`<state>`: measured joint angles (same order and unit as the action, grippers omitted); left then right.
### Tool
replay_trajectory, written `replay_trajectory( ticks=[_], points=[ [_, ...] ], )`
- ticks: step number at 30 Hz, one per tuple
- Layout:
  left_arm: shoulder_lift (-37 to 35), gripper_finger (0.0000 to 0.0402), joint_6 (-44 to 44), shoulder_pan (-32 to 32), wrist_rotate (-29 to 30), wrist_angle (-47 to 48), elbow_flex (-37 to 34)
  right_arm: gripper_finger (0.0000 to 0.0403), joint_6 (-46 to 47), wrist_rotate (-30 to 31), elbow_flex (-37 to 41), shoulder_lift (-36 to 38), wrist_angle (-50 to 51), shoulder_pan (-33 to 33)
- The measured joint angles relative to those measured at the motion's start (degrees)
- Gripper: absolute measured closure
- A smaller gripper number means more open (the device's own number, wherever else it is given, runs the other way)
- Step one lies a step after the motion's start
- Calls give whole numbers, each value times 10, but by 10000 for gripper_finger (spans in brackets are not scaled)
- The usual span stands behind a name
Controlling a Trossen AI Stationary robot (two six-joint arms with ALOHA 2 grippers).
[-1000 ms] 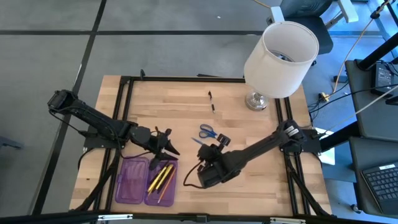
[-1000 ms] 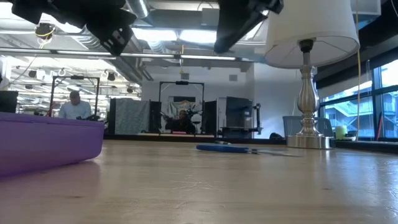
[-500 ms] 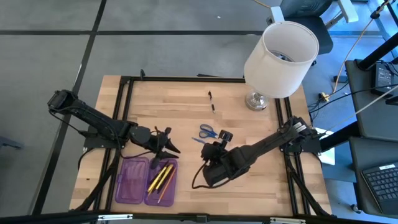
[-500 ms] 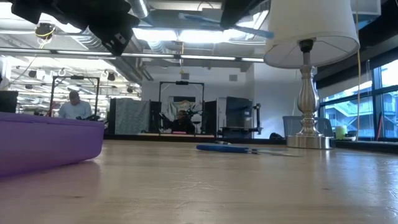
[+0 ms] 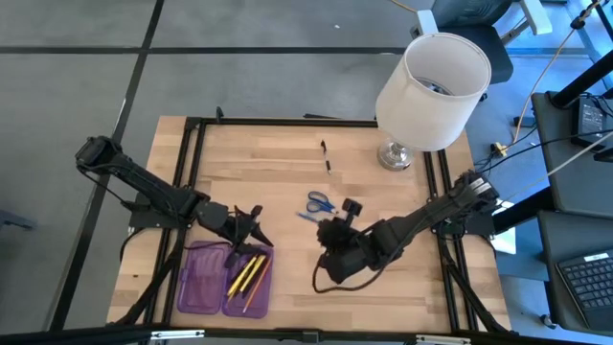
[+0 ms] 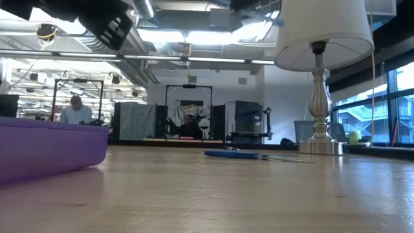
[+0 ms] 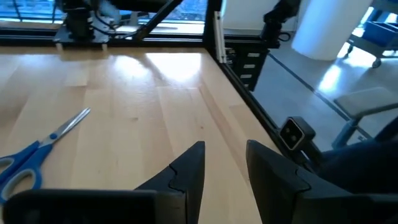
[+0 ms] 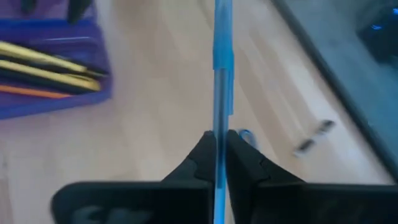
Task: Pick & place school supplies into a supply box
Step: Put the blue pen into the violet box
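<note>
The purple supply box (image 5: pixel 224 278) lies open near the table's near left corner and shows low in the low view (image 6: pixel 45 152). Yellow, orange and wood-coloured pencils (image 5: pixel 247 277) lie in its right half. My left gripper (image 5: pixel 252 227) hovers open over the box's far edge, holding nothing. My right gripper (image 5: pixel 329 230) is near the table's middle, raised and shut on a blue pen (image 8: pixel 221 56). The blue-handled scissors (image 5: pixel 318 202) lie flat just beyond it (image 7: pixel 31 155). A black pen (image 5: pixel 327 158) lies farther back. My right gripper pinches the blue pen between its two fingers (image 8: pixel 202 155), at a stretch of the shaft (image 8: pixel 219 127) back from its forward end. The pen runs along the fingers and sticks out well past their tips. It is lifted clear of the table.
A white-shaded lamp (image 5: pixel 433 77) stands on its metal base (image 5: pixel 394 156) at the far right corner, its shade overhanging the table. Bare wood lies between the box and my right gripper. Black frame rails run along the table's edges. People sit in the room behind.
My right gripper has risen with the blue pen, leaving the top of the low view, and its arm has swung a little toward the table's right. The pen has stayed in the hold, clear of the table. My left gripper has shifted slightly toward the box.
</note>
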<state>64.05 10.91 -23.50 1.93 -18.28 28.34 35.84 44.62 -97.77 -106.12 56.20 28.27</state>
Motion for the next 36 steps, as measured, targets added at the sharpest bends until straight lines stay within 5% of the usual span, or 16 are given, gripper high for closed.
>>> replay_trajectory(
  ticks=[5,11,14,24,36],
  points=[
    [0,290,-2,-13,0,0,0,384,-64,-18,120,67,-174,-11],
    [0,290,-16,-13,-1,1,0,384,-222,-103,285,119,-579,-20],
    [0,290,-16,-13,5,-7,0,384,-273,-141,338,114,-697,-18],
    [0,290,-60,-9,71,-103,0,377,-332,-165,402,53,-921,-18],
    [0,238,-72,9,59,-132,0,371,-378,-208,387,25,-954,-33]
  ],
)
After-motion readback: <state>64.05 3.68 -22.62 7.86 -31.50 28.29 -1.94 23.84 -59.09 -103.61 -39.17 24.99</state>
